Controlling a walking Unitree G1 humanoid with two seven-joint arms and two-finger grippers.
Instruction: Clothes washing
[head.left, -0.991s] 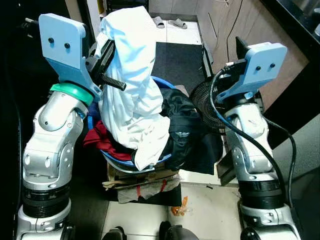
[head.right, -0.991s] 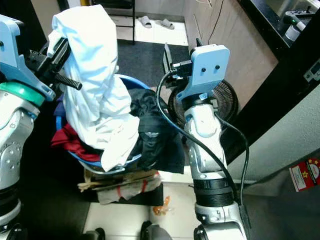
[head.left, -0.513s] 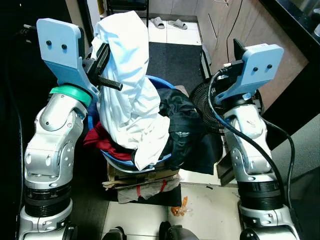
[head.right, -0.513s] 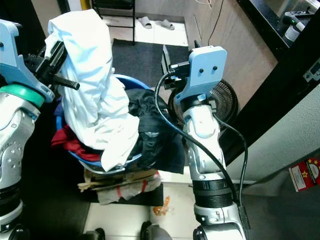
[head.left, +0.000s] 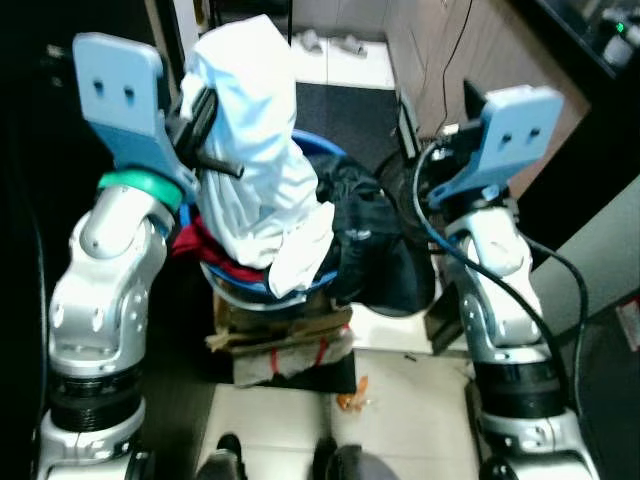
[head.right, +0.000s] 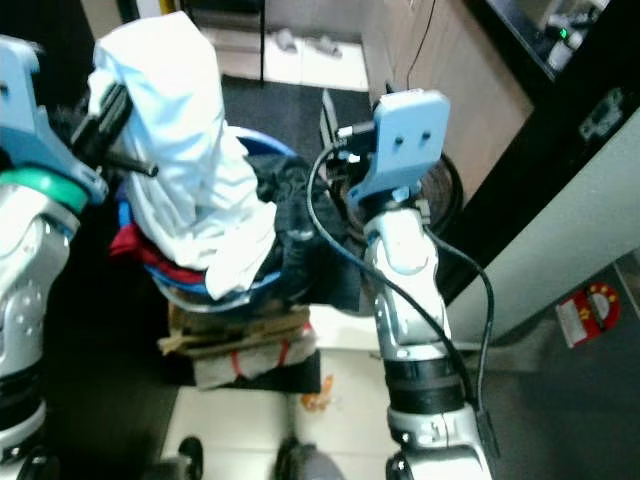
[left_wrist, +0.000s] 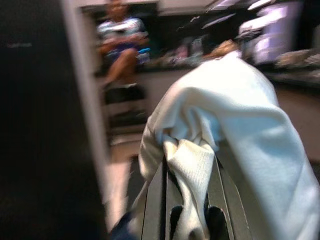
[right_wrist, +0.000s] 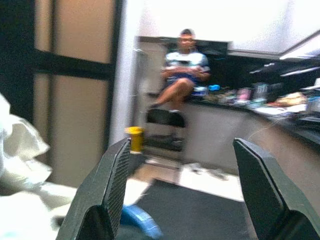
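Observation:
A white garment (head.left: 255, 150) hangs tall over a blue laundry basket (head.left: 312, 152), draped from my raised left gripper (head.left: 205, 105). In the left wrist view the white garment (left_wrist: 220, 145) is pinched between the two black fingers (left_wrist: 155, 200), so the gripper is shut on it. Dark clothes (head.left: 365, 225) and a red garment (head.left: 190, 242) fill the basket. My right gripper (right_wrist: 180, 190) is held up beside the basket with its fingers (right_wrist: 107, 185) wide apart and nothing between them.
The basket rests on a low stack of cardboard and cloth (head.left: 280, 335). A black floor fan (head.right: 450, 190) stands behind my right arm (head.left: 500, 290). A dark mat (head.left: 345, 105) and slippers (head.left: 340, 42) lie beyond. A person (right_wrist: 182, 75) sits on a counter ahead.
The whole picture has shifted and blurred, so the camera has moved. My left gripper still holds the white garment lifted at about the same height.

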